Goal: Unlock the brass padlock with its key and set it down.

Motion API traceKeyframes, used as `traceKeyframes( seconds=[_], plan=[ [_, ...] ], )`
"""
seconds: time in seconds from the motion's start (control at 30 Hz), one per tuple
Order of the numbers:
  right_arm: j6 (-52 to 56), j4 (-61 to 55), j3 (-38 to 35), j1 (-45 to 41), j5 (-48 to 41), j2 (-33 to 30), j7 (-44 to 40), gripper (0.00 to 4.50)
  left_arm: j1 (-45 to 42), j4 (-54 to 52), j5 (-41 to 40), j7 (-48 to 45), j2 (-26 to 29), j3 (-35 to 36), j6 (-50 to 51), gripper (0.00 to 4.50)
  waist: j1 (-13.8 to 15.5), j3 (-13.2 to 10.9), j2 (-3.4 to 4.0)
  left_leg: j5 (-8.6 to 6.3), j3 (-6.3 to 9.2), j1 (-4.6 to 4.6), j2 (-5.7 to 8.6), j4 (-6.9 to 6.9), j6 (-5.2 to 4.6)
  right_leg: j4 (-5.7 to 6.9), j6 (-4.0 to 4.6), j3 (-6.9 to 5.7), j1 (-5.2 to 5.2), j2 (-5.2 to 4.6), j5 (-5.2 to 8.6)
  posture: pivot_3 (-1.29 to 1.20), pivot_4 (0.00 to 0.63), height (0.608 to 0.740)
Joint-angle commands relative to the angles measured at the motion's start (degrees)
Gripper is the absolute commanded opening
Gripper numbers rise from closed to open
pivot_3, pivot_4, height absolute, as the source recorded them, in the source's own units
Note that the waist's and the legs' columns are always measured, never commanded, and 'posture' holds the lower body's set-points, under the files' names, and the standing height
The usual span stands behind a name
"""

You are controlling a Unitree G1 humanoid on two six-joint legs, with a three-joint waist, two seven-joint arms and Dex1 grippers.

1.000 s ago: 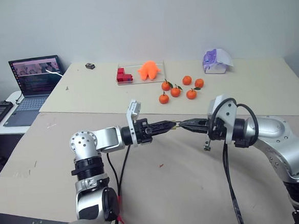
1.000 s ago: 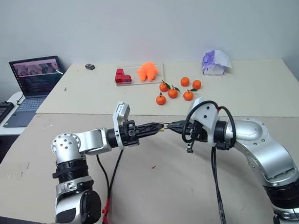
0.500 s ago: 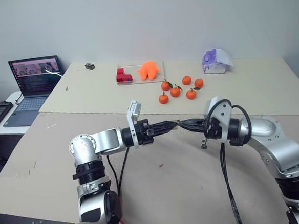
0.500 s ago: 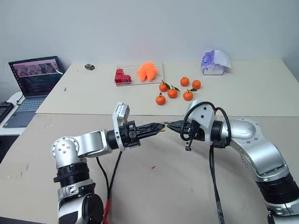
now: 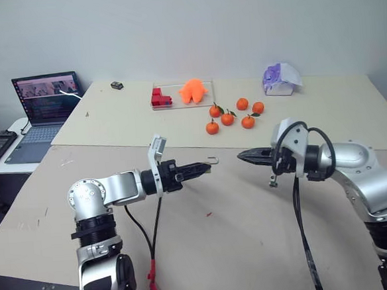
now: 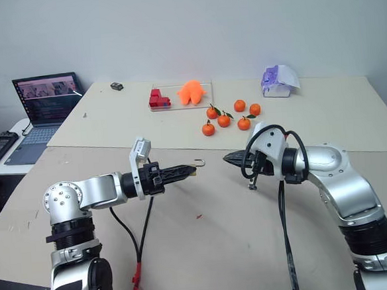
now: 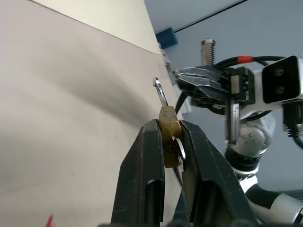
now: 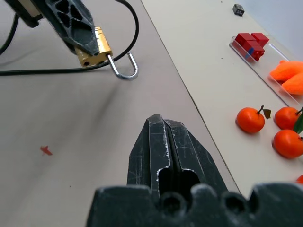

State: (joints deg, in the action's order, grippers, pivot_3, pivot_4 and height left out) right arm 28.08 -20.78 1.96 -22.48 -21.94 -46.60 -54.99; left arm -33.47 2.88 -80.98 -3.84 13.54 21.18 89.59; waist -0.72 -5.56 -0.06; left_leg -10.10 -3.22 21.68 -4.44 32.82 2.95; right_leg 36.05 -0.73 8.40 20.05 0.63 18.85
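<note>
Pinched by its body in the left end effector (image 7: 171, 142) above the surface (image 5: 251, 207), the padlock (image 7: 169, 130), shackle sprung, could slip and drop; the right end effector (image 8: 163, 124), fingers pressed together, hangs apart.

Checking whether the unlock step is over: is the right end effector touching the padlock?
Apart. In the left eye view, bare table shows between the right end effector and the padlock clamped in the left end effector.

The left gripper (image 7: 171, 142) clamps the brass padlock (image 7: 169, 130) between its two black fingers (image 7: 147, 175), silvery shackle (image 7: 161, 92) swung open and pointing away. A key (image 7: 180, 152) sits against the padlock body. Beyond it, the right gripper (image 7: 182, 78) faces it, apart, jaws together.
</note>
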Motion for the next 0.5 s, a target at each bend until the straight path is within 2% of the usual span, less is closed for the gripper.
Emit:
traceKeyframes(
  seconds=[0.03,0.2,0.23,0.37,0.5],
  plan=[
    [4.71,-6.49,-3.8,1.06,-5.87,-3.14,-2.62,1.1,-1.4,1.32,0.94,-5.0,5.31,-1.57,0.69,0.07,-0.11,-0.01,-0.01,0.0,0.01,0.01,0.0,-0.01,0.0,-0.01,0.0,0.0,0.01,0.0,0.0,0.0,0.15,0.723],
    [8.35,-9.33,-4.52,0.14,-8.83,-3.28,-1.07,2.87,-1.29,2.89,5.27,-9.27,7.74,-5.48,-0.65,0.07,-0.11,0.0,0.0,-0.01,0.03,-0.04,0.0,-0.02,-0.02,0.0,-0.04,-0.03,-0.01,-0.01,0.03,0.0,0.15,0.723],
    [8.91,-9.73,-4.6,-0.05,-9.16,-3.21,-0.71,3.27,-1.12,3.05,6.05,-9.9,7.48,-6.03,-1.0,0.07,-0.1,0.0,0.0,-0.04,0.04,-0.03,0.0,-0.03,-0.06,-0.01,-0.05,-0.04,-0.01,-0.01,0.03,0.0,0.15,0.723],
    [8.8,-10.88,-5.37,0.04,-8.71,-3.29,1.55,4.45,-0.35,3.16,7.85,-10.67,5.19,-7.36,-1.94,0.07,-0.07,0.0,0.0,-0.15,0.07,0.07,0.0,-0.04,-0.25,-0.04,-0.02,-0.05,0.04,-0.01,0.01,0.0,0.15,0.723],
    [11.02,-12.98,-6.75,1.47,-11.54,-5.4,0.48,4.45,0.5,3.43,10.92,-10.4,2.67,-9.24,-2.81,0.07,-0.03,0.01,0.01,-0.14,0.09,0.18,0.02,-0.01,-0.24,-0.05,0.0,-0.05,0.08,-0.02,0.0,0.0,0.15,0.723]
  ],
)
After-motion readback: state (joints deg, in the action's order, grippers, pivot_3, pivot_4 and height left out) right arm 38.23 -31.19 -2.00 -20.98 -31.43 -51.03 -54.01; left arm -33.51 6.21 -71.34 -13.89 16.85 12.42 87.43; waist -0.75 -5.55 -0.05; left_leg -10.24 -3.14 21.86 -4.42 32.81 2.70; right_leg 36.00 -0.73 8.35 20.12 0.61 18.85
